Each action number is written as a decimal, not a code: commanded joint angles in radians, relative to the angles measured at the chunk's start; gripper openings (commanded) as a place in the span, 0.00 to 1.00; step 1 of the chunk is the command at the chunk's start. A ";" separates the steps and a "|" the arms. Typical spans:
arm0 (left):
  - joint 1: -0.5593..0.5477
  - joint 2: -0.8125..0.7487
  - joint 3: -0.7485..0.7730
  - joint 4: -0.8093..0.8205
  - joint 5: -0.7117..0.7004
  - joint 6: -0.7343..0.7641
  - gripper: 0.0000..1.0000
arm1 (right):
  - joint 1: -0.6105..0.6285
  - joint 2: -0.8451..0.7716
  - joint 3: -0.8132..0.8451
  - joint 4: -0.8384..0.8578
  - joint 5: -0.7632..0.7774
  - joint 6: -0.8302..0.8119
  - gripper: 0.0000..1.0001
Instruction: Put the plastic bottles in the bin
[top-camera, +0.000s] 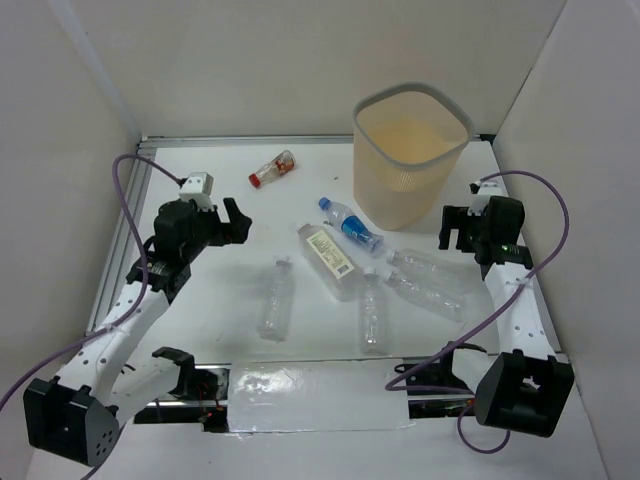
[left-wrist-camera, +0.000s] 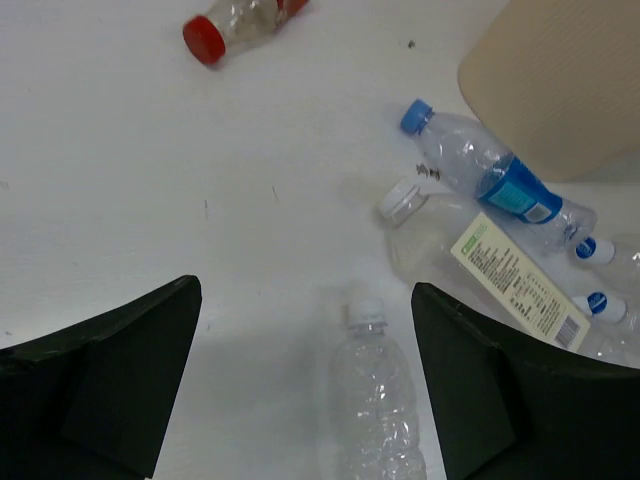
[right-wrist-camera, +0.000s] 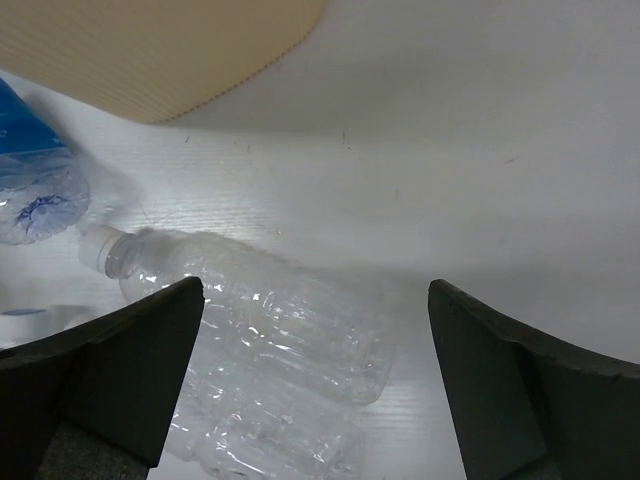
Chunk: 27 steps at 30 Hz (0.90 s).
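The left gripper (top-camera: 238, 222) hangs wide open. The red-capped bottle (top-camera: 272, 170), a plain bottle (top-camera: 276, 299), the white-labelled bottle (top-camera: 329, 259) and the blue-capped bottle (top-camera: 349, 225) lie on the table (top-camera: 215, 290) beside the upright bin (top-camera: 407, 175). The right gripper (top-camera: 457, 232) gapes over two clear bottles (top-camera: 428, 283).

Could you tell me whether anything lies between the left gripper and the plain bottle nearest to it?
Nothing visible does. The left gripper is open, and the plain bottle lies uncovered on the table below it. The white-labelled bottle lies off to one side.
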 joint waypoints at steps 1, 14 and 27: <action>0.002 0.039 0.043 -0.049 0.094 -0.022 0.99 | -0.004 -0.017 0.008 -0.037 -0.037 -0.046 1.00; -0.214 0.107 0.041 -0.224 0.068 -0.163 0.63 | -0.004 0.052 0.088 -0.125 0.099 -0.355 1.00; -0.550 0.327 0.117 -0.336 -0.231 -0.329 0.86 | -0.004 0.137 0.097 -0.237 -0.147 -0.519 0.71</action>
